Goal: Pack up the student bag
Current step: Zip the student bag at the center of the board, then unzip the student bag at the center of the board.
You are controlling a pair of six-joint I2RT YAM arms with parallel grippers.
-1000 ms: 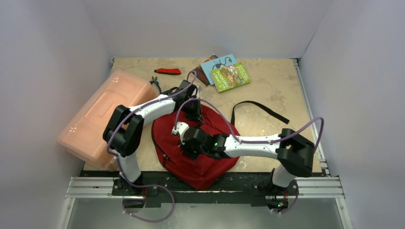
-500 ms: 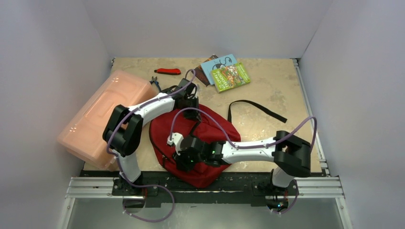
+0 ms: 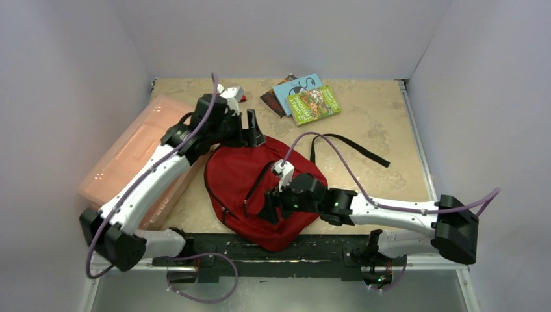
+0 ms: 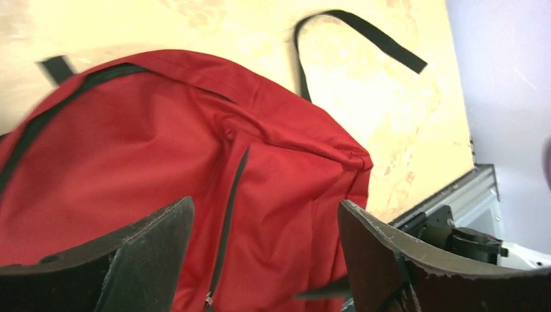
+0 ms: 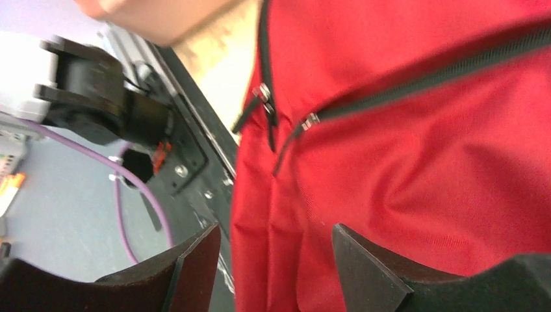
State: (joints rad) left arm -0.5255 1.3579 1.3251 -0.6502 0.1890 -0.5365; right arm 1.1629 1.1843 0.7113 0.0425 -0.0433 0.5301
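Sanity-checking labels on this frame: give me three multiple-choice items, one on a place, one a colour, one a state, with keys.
1. Where are the books? A inside the student bag; B at the far edge of the table; C under the bag.
2. Colour of the loose strap? A red; B white; C black.
3. The left fingers and right fingers are: A open, empty; B shut on the strap; C shut on the bag.
Key: 1 B, they lie beyond the bag; 2 C, it trails black across the table; 3 A, each wrist view shows a clear gap.
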